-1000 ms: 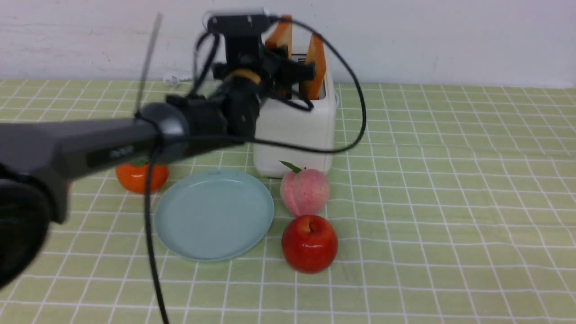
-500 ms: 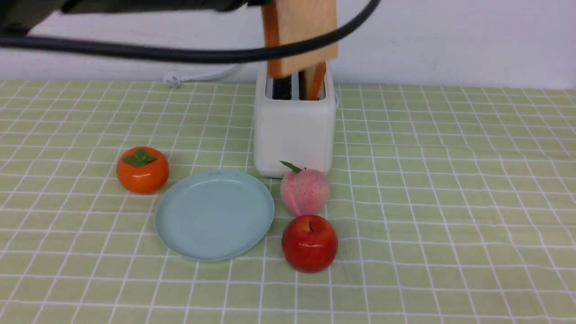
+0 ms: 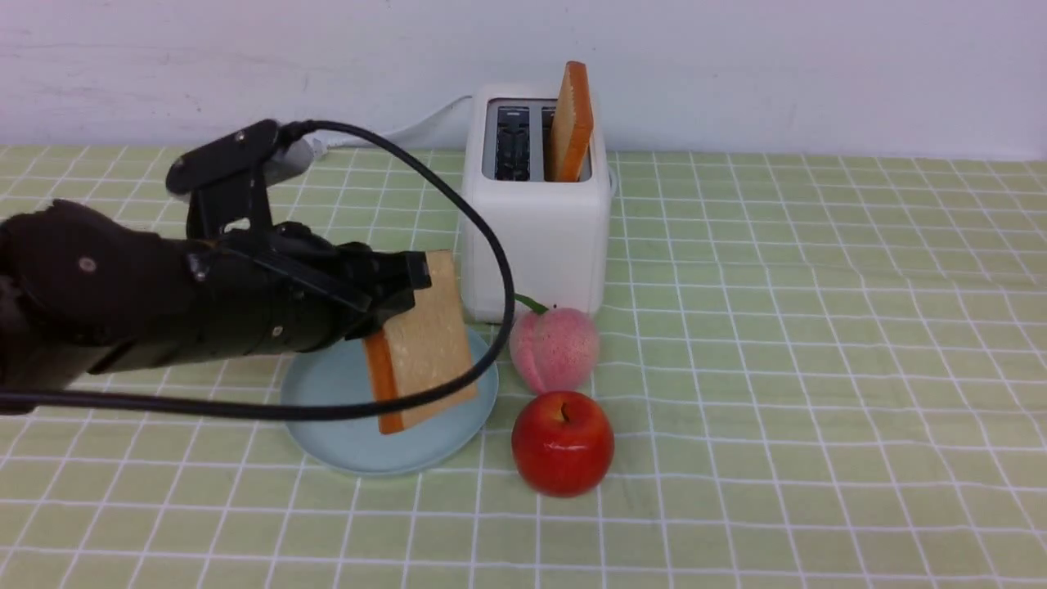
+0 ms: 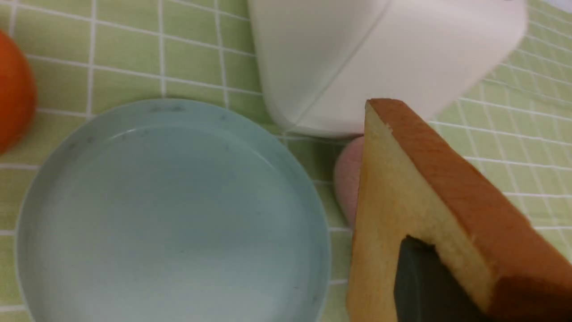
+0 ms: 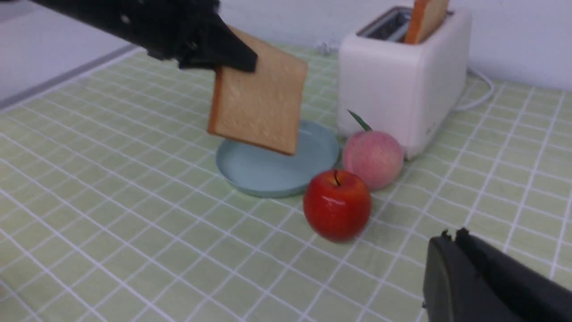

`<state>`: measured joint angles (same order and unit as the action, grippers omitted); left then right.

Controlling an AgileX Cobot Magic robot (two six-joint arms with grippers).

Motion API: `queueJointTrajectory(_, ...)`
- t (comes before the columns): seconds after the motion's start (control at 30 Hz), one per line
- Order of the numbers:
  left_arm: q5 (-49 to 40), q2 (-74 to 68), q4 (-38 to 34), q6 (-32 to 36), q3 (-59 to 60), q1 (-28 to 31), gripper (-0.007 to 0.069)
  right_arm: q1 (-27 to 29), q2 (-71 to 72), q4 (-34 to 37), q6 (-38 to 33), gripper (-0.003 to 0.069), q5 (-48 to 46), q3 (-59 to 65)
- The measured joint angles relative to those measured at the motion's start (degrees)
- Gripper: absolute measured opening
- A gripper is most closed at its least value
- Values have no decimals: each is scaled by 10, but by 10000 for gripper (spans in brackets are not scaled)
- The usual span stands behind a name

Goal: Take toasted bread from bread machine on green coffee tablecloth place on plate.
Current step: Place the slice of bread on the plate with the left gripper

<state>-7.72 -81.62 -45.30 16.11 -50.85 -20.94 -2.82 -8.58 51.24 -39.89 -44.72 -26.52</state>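
Observation:
My left gripper [image 3: 401, 286] is shut on one toasted bread slice [image 3: 425, 343] and holds it tilted just above the light-blue plate [image 3: 343, 446]. In the left wrist view one dark finger [image 4: 420, 281] presses the slice [image 4: 402, 188] beside the plate [image 4: 170, 214]. The second slice [image 3: 570, 123] stands upright in the right slot of the white bread machine [image 3: 536, 237] on the green coffee tablecloth [image 3: 818, 368]. My right gripper [image 5: 451, 235] is shut and empty, high over the cloth, apart from everything.
A pink peach [image 3: 554, 348] and a red apple [image 3: 563, 442] sit right of the plate. An orange persimmon [image 4: 15, 89] lies left of it, hidden by my arm in the front view. The arm's black cable [image 3: 458, 204] loops in front of the toaster.
My left gripper lifted one slice out of the toaster's left slot, then carried it down and forward to just above the plate. The left slot is now empty.

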Motion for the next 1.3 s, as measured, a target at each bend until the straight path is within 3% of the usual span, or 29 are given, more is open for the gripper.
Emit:
queueJointTrajectory(0.2,46,-50,-10,3,0,0,103,0,0,36,-40,1,-13,0)
queueJointTrajectory(0.77,109,-105,-5,27,0,0,103,0,0,43,-45,1,-17,0)
queueJointTrajectory(0.9,115,-105,-3,73,0,0,171,0,0,53,-45,1,-17,0)
queueJointTrajectory(1.1,145,-86,-12,83,0,0,383,0,0,53,-45,1,-21,0)
queueJointTrajectory(1.3,189,-68,-16,113,0,0,509,0,0,53,-50,1,-21,0)
